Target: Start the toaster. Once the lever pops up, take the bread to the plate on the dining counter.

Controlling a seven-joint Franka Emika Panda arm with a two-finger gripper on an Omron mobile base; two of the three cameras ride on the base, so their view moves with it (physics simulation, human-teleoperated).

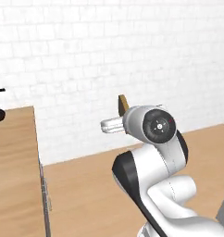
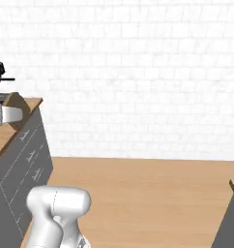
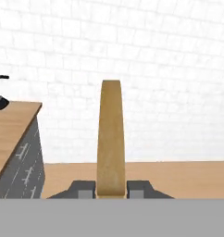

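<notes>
Carry step: gripper point(image 3: 111, 189) jaws pinch the bread point(image 3: 110, 139) edge-on, held in the air right of the wood counter point(image 3: 12, 125), facing the brick wall point(image 3: 169, 69); plate unseen, so next means driving to find it.

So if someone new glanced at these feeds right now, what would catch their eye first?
The bread, clamped edge-on between the tool's dark fingertips and standing tall mid-picture in the hand view against the white brick wall. Next, the big white arm in the left base view, with the wood-topped counter at left.
</notes>
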